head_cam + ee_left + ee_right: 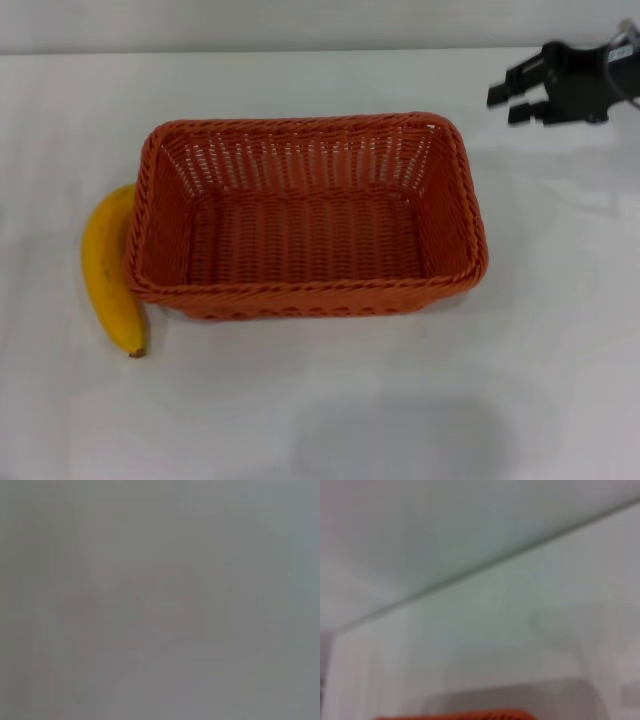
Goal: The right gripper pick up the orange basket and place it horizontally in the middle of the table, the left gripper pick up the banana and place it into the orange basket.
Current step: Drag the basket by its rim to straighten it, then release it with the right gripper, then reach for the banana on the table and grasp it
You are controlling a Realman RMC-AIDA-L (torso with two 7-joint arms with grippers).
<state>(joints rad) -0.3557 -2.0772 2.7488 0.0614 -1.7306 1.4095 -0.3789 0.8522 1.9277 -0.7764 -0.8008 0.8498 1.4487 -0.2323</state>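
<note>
Fingers of the right gripper [515, 98] parted, empty; orange basket [305, 215] lies crosswise, banana [108, 268] alongside

No readable text, label, brand or number shows anywhere.

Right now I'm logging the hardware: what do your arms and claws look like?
Only the right claw shows in the head view: black, with short blocky fingers on a dark housing, and a thin pale cable near its wrist. The left claw is out of view.

Pale grey wall [300, 22] behind the far edge, soft shadow [400, 435] near the front
</note>
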